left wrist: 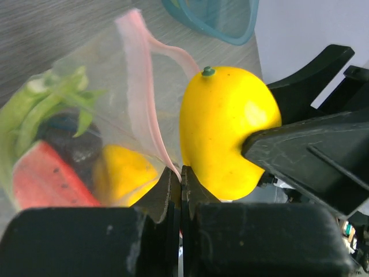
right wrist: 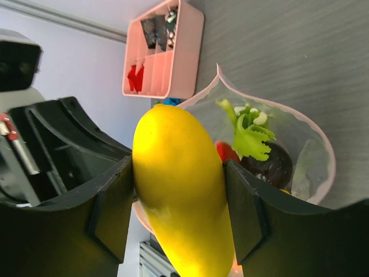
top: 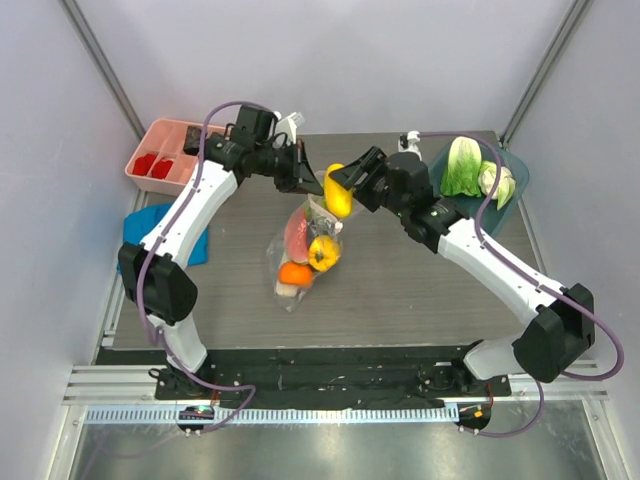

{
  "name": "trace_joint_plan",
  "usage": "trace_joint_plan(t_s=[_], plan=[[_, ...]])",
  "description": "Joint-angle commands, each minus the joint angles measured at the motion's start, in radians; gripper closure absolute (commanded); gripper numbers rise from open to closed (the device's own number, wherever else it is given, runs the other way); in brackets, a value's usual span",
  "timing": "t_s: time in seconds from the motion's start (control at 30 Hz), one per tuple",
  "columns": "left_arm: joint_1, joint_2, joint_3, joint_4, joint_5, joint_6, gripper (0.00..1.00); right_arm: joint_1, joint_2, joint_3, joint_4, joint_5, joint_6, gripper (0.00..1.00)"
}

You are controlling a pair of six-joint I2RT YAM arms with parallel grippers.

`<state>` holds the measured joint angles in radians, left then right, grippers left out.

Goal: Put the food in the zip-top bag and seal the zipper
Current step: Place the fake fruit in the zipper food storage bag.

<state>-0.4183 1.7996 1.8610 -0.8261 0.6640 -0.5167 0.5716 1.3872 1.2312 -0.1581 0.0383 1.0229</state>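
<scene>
Your right gripper (right wrist: 179, 213) is clamped on a mango (right wrist: 181, 196), one finger on each long side of it, and holds it off the bench just at the open mouth of the bag (top: 305, 250), behind the middle of the bench toward the far edge. Whether the mango touches the plastic cannot be told. Your left gripper (left wrist: 180, 190) has its fingers pressed tight together on the zipper strip (left wrist: 141, 98), pinching one side of the mouth and holding it up, so the pink edge loops open right beside the mango. The bag hangs from that pinch and runs toward the near edge, with its lower end lying on the middle of the bench. Inside it you have a watermelon slice (left wrist: 49, 182), dark grapes (left wrist: 72, 138), a leek (left wrist: 34, 107), a yellow fruit (left wrist: 124, 173) and, at the bottom end, an orange (top: 295, 272). Two cabbage pieces (top: 462, 167) sit in a teal bowl (top: 515, 185) at the far right corner. A pink tray (top: 165, 150) stands at the far left corner, and a blue cloth (top: 150, 225) lies at the left edge beside it.
</scene>
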Motion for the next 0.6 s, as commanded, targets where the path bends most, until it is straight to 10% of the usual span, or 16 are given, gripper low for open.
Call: trace_joint_plan(t_s=[0.0, 0.37, 0.57], plan=[[-0.002, -0.106, -0.023, 0.107, 0.026, -0.026, 0.99, 0.039, -0.033, 0.008, -0.078, 0.084, -0.007, 0.77], [-0.005, -0.184, -0.095, 0.147, 0.029, 0.003, 0.99, 0.051, 0.041, 0.125, -0.161, 0.080, 0.057, 0.73], [-0.005, -0.218, -0.125, 0.148, 0.028, 0.021, 0.99, 0.056, 0.058, 0.169, -0.161, 0.005, 0.017, 0.30]])
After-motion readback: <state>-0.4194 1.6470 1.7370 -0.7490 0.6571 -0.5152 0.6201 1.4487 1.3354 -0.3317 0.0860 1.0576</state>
